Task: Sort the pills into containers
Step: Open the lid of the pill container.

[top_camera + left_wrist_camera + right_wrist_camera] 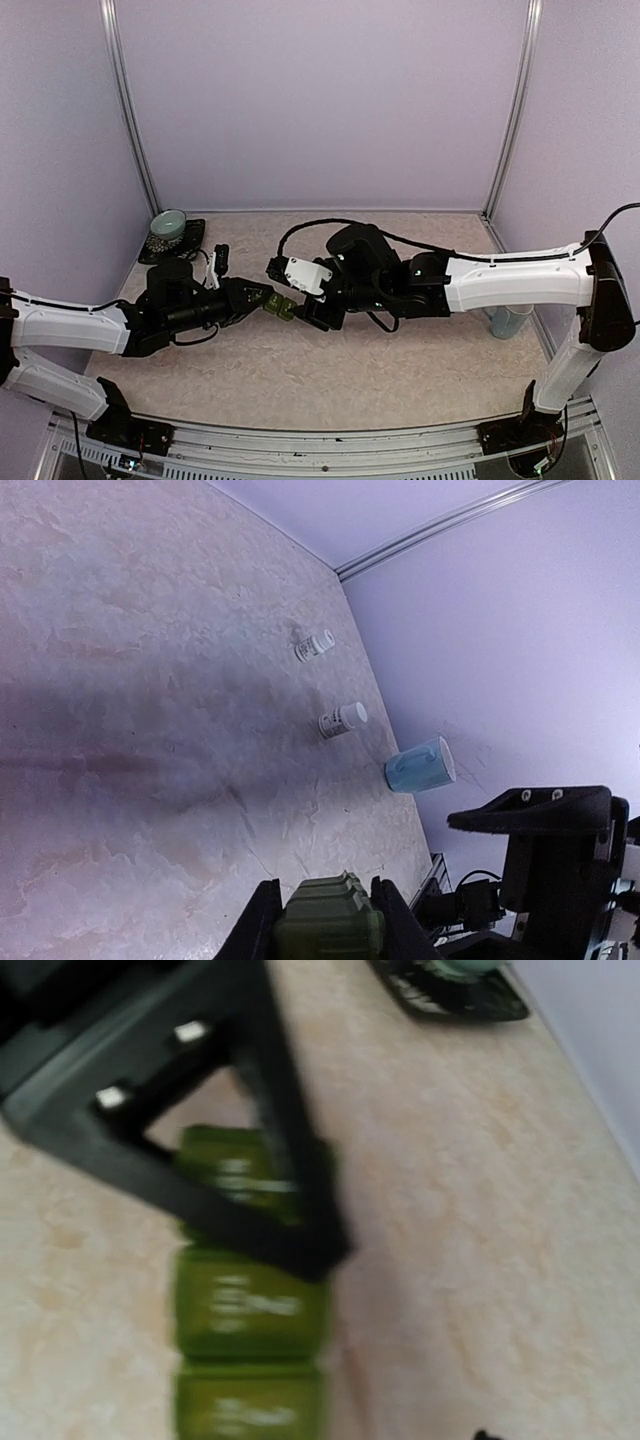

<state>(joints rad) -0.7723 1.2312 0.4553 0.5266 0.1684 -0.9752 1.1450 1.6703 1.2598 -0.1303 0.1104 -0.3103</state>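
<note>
The containers [283, 307] are a dark green strip of joined lidded compartments, held well above the middle of the table. My left gripper [268, 299] is shut on one end of them. In the left wrist view the strip [330, 925] sits squeezed between the two black fingers [262, 920]. The right wrist view is blurred: the green compartments [250, 1300] run downward, with a black left finger [270, 1210] across them. My right gripper [313, 312] hovers at the strip's other end, its jaws hard to make out. No loose pills show.
Two small white pill bottles [314, 645] [343, 719] stand on the table beyond the strip. A pale blue mug [420, 765] [510, 322] stands near the right wall. A pale green bowl [168, 226] sits on a dark tray [192, 238] at the back left.
</note>
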